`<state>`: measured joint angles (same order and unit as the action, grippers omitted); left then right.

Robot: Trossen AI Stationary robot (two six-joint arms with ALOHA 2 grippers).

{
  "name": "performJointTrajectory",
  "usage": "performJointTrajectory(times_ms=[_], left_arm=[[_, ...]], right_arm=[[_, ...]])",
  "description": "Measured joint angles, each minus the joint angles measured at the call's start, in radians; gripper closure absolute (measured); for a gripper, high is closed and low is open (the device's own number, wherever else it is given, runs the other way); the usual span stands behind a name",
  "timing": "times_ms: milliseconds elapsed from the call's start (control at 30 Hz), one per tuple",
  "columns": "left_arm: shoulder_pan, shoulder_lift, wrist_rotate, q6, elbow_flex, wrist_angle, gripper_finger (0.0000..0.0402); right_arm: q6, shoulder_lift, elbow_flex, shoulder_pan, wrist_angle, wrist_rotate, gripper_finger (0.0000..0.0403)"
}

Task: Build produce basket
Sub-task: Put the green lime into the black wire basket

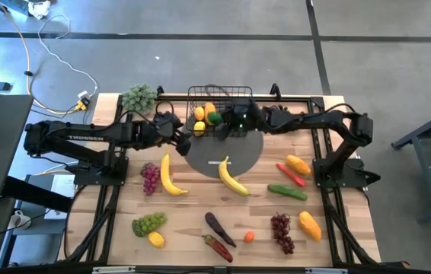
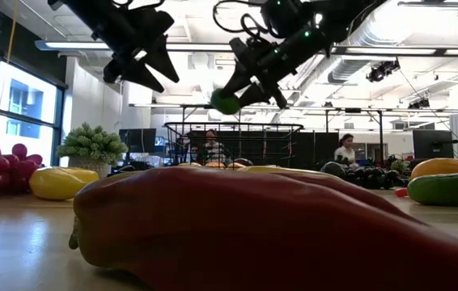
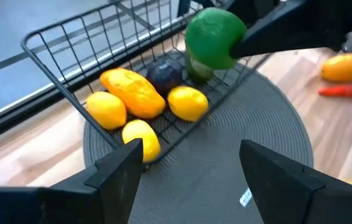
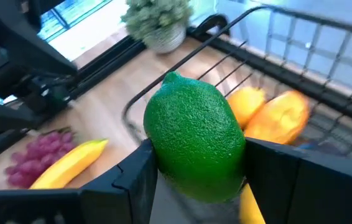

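Right wrist view: the right claw (image 4: 198, 168) is clamped on a green lime (image 4: 194, 144), one finger pressed against each side of the fruit. The high view puts this claw over the black wire basket (image 1: 200, 95), lime held above the open top; the low view shows the lime in the air, clear of the basket rim.

Left wrist view: the left claw (image 3: 191, 171) has its fingers spread wide and holds nothing. It hovers just beside the basket, over the round grey mat (image 3: 226, 155).

The basket sits at the far middle of the tabletop (image 1: 185, 228), resting on the far edge of the mat. Inside: an orange mango (image 3: 132, 92), two lemons (image 3: 187, 102), a dark purple fruit (image 3: 165, 76). A third lemon (image 3: 142, 138) lies at the basket's near wall; inside or outside, cannot tell.

Loose produce on the tabletop: a banana (image 1: 232, 180) partly on the mat, a second banana (image 1: 168, 176) beside purple grapes (image 1: 150, 176), green grapes (image 1: 148, 222), an eggplant (image 1: 219, 227), red grapes (image 1: 282, 230), a cucumber (image 1: 287, 192). A leafy grey-green bunch (image 1: 138, 97) stands left of the basket.
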<state>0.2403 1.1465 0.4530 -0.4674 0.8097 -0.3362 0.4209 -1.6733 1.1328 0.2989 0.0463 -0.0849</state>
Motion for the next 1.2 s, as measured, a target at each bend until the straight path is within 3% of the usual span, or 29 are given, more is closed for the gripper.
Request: performJointTrajectory(times_ms=[333, 567, 900, 1200], left_arm=[[0.063, 0.0, -0.001, 0.0, 0.0, 0.005, 0.0145], [0.069, 0.0, -0.004, -0.001, 0.0, 0.004, 0.0145], [0.067, 0.0, -0.112, -0.004, 0.0, 0.004, 0.0145], [0.067, 0.0, -0.227, -0.06, 0.0, -0.015, 0.0125]], right_arm=[[-0.147, -0.018, 0.001, 0.107, 0.013, 0.119, 0.0217], [-0.16, -0.08, 0.001, 0.124, 0.053, 0.191, 0.0217], [-0.16, -0.109, 0.001, 0.124, 0.058, 0.217, 0.0215], [-0.132, -0.109, 0.001, 0.124, 0.063, 0.217, 0.0159]])
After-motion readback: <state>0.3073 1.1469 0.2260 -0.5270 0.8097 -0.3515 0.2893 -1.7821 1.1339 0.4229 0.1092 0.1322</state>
